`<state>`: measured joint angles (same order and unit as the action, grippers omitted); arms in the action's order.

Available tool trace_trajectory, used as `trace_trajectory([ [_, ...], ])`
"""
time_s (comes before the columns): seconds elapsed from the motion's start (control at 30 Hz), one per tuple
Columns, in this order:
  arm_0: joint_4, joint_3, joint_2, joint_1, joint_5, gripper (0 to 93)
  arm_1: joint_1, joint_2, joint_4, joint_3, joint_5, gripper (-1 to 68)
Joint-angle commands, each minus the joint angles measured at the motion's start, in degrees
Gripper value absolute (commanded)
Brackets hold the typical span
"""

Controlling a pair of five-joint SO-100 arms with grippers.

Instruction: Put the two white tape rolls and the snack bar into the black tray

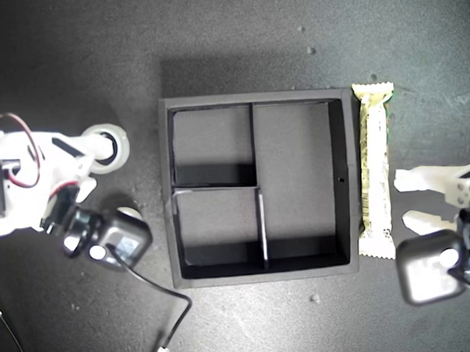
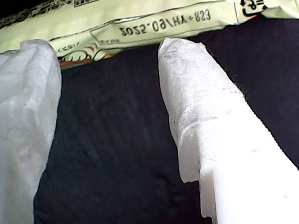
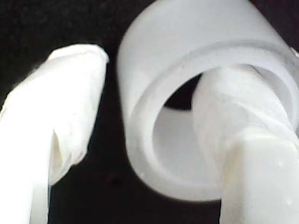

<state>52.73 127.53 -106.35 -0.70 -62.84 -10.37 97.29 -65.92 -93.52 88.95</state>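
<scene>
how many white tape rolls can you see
2, maybe. One white ring-shaped tape roll lies left of the square black tray in the exterior view, a finger of my second claw through its hole; another pale rim peeks below, mostly hidden.

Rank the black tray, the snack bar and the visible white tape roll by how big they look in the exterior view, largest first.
1. black tray
2. snack bar, about as long as the tray's side but far narrower
3. white tape roll, partly covered by my second gripper, whose one finger sits inside its hole
</scene>
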Motion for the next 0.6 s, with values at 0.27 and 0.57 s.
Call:
trace_trajectory([
  [0.27,-2.7,-6.4,13.0,-4.7,2.4,4.8,4.5,-10.3,-11.4,8.3,-56.7,19.6],
  [0.57,-1.8,-2.4,4.7,-5.6,2.1,0.1,8.3,-8.3,-8.2,12.6,1.3,13.6],
])
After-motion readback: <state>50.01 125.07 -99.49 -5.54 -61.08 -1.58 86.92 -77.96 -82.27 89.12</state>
